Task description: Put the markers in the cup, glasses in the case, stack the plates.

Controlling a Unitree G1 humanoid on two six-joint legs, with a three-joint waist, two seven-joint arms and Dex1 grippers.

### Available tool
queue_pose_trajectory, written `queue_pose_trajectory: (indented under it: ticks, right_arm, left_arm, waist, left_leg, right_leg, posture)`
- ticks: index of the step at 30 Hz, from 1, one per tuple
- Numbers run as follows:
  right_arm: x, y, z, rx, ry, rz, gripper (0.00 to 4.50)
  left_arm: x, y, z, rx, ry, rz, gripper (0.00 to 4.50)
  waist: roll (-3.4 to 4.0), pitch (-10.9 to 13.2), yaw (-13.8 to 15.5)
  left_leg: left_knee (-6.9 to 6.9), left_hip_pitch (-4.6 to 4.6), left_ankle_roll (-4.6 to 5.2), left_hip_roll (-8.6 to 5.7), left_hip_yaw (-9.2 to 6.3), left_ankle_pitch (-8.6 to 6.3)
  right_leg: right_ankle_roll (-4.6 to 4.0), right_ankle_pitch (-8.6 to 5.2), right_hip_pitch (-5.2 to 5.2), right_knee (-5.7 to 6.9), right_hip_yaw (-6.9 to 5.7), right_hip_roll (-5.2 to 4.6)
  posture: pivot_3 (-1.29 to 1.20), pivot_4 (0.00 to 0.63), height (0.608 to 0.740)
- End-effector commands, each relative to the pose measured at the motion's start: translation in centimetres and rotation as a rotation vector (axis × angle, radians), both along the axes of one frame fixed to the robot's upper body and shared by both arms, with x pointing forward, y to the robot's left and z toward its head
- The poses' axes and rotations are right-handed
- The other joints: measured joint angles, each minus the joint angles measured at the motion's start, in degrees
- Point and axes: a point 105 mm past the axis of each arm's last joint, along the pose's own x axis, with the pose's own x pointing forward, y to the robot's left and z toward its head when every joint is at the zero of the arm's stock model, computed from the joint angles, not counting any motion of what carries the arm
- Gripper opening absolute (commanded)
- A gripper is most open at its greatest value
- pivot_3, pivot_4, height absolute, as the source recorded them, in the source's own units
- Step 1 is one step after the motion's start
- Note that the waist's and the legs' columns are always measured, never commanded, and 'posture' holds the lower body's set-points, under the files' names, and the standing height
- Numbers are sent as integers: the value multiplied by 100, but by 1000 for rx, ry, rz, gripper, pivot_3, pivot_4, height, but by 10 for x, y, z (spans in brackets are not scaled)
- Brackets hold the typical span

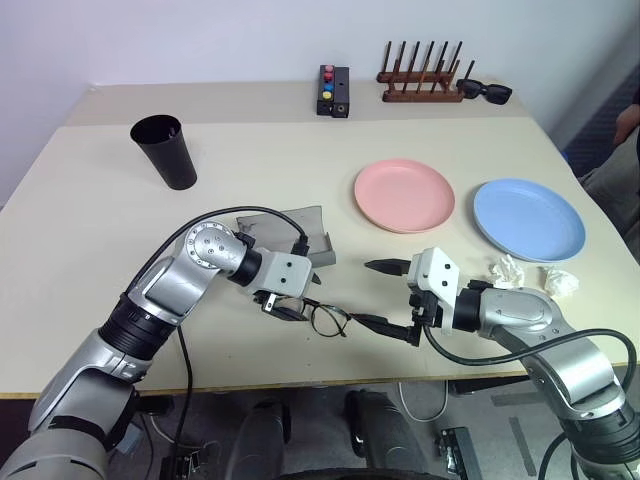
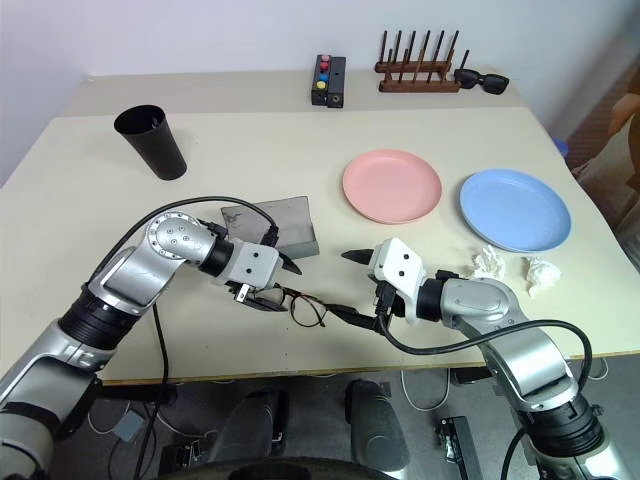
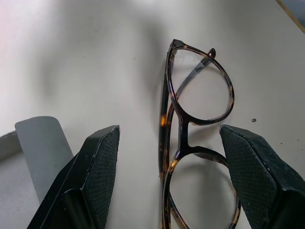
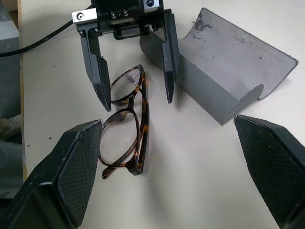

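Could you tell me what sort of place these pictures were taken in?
Probably an office or lab test area: a plain beige table against a bare white wall, holding staged items such as two plastic plates, and a button box.

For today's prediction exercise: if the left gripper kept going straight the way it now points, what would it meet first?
Most likely the glasses: the left gripper has open fingers straddling the frame, which lies on the table beside the grey case. The remaining gap is hard to judge.
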Motion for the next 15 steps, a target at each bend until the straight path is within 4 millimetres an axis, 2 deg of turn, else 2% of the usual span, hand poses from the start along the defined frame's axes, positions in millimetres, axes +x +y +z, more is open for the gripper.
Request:
queue_pose_trajectory:
  ticks: [1,5,15]
  right_arm:
    - [-4,5,11,6,-44,30,4500]
    - [-4,6,12,8,-46,31,4500]
    - [-4,5,12,9,-47,31,4500]
  left_arm:
    - [1,-6,8,-11,-42,-20,2015]
    - [-2,-6,7,0,-35,-34,40]
    - [-2,0,5,27,-39,-38,40]
  waist:
    - [0,0,1]
    - [0,0,-4]
    - [0,0,-6]
  left_leg:
    - [0,0,0,0,0,0]
    - [0,0,0,0,0,0]
    - [0,1,0,0,0,0]
  right_leg:
    - [2,1,0,0,0,0]
    - [7,4,0,1,0,0]
    - [7,4,0,1,0,0]
  posture:
    - [0,150,735]
    - [0,150,735]
    - [0,150,735]
